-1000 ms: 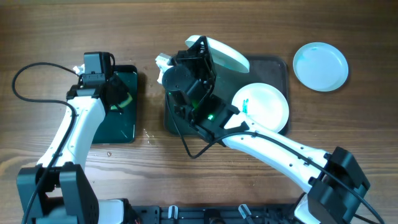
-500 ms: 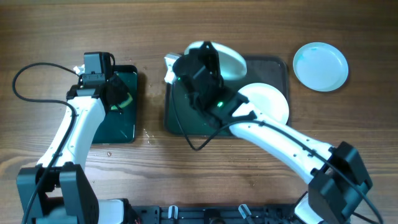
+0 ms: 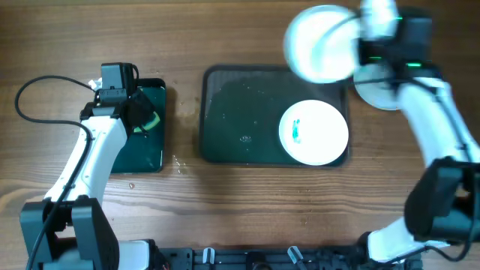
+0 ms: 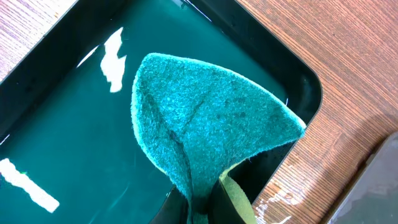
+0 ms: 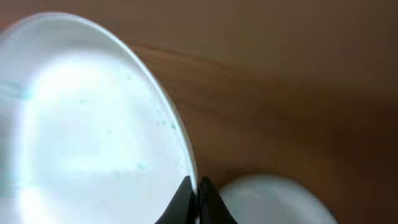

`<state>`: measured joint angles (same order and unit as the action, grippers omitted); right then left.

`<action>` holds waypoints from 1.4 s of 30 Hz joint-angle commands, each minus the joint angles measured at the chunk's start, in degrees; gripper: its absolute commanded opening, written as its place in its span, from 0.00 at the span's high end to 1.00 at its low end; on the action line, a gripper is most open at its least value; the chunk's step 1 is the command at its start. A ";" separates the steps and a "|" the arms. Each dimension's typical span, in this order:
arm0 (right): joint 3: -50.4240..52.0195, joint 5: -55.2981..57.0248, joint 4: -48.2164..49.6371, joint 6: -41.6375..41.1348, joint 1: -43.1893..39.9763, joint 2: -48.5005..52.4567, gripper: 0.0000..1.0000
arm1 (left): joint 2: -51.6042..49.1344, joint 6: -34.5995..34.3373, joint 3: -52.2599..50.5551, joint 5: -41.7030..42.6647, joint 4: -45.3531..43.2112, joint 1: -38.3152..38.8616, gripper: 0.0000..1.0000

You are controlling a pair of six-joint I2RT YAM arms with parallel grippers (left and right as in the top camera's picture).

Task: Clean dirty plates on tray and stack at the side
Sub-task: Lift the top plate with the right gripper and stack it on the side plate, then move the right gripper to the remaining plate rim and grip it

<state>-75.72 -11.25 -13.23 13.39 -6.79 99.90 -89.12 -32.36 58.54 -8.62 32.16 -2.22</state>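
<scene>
My right gripper (image 3: 358,45) is shut on the rim of a white plate (image 3: 319,43) and holds it in the air above the far right corner of the dark tray (image 3: 240,112). In the right wrist view the jaws (image 5: 194,199) pinch that plate (image 5: 81,124) at its edge. A second plate (image 3: 313,133) with a green smear lies on the tray's right half. A third, bluish plate (image 3: 375,94) lies on the table right of the tray, partly hidden by my arm; it also shows below in the right wrist view (image 5: 273,202). My left gripper (image 4: 202,208) is shut on a green sponge (image 4: 205,118).
The smaller black tray (image 3: 142,142) with water stands at the left, the sponge (image 3: 150,120) held over it. Water drops lie on the wooden table (image 3: 180,161) between the two trays. A black cable (image 3: 30,90) loops at the far left.
My right arm has swung from the tray's left half up and to the right, carrying the plate through the air. The tray's left half is now bare. The left arm has not moved.
</scene>
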 commanded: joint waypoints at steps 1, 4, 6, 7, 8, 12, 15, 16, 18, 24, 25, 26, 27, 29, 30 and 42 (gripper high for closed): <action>-0.37 -12.79 -3.26 -16.92 -13.03 3.98 0.96 | 0.83 0.44 -0.37 0.28 -0.22 -0.26 0.96; -0.37 -12.50 -5.79 -20.41 -20.02 7.54 0.96 | 0.83 0.44 -0.37 0.26 -0.22 -0.26 0.96; -0.37 -12.55 -6.40 -23.74 -22.80 9.86 0.96 | 0.83 0.42 -0.37 0.26 -0.39 -0.26 0.96; -0.37 -12.52 -6.29 -24.79 -23.96 11.15 0.95 | 0.83 0.42 -0.37 0.28 -0.46 -0.26 0.96; -0.37 -12.09 -6.08 -25.38 -24.46 11.91 0.96 | 0.83 0.44 -0.37 0.26 -0.48 -0.26 0.96; -0.37 -5.88 -5.73 -27.28 -24.81 14.82 0.96 | 0.83 0.44 -0.37 0.26 -0.48 -0.26 0.96; -0.39 -5.77 -4.68 -26.86 -24.79 14.97 0.76 | 0.83 0.44 -0.37 0.26 -0.44 -0.26 0.96; -0.39 -6.29 -4.79 -26.88 -24.79 14.95 0.64 | 0.83 0.44 -0.37 0.26 -0.44 -0.26 0.96; -0.39 -8.48 -5.92 -26.99 -24.79 14.95 0.44 | 0.83 0.44 -0.37 0.28 -0.46 -0.26 0.96; -0.39 -34.82 -8.00 -14.03 -21.73 12.63 0.31 | 0.83 0.44 -0.37 0.26 -0.55 -0.26 0.96; -0.39 -36.98 -9.07 -10.62 -20.39 11.78 0.30 | 0.83 0.44 -0.37 0.26 -0.63 -0.26 0.96; -0.39 -37.92 -11.13 -5.88 -18.36 10.78 0.30 | 0.83 0.44 -0.37 0.28 -0.63 -0.26 0.96; -0.39 -37.70 -13.16 -1.84 -16.52 10.05 0.28 | 0.83 0.44 -0.37 0.26 -0.63 -0.26 0.96; -0.39 -33.62 -18.32 9.53 -11.19 9.33 0.27 | 0.83 0.44 -0.37 0.26 -0.61 -0.26 0.96; -0.37 -28.63 -20.41 13.22 -8.22 9.40 0.26 | 0.83 0.44 -0.37 0.26 -0.61 -0.26 0.96; 0.13 3.74 -27.06 16.63 10.16 10.71 0.31 | 0.83 0.44 -0.37 0.28 -0.61 -0.26 0.96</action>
<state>-75.83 -12.19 -38.98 28.58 3.25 110.56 -89.12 -32.36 58.54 -8.60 31.77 -2.24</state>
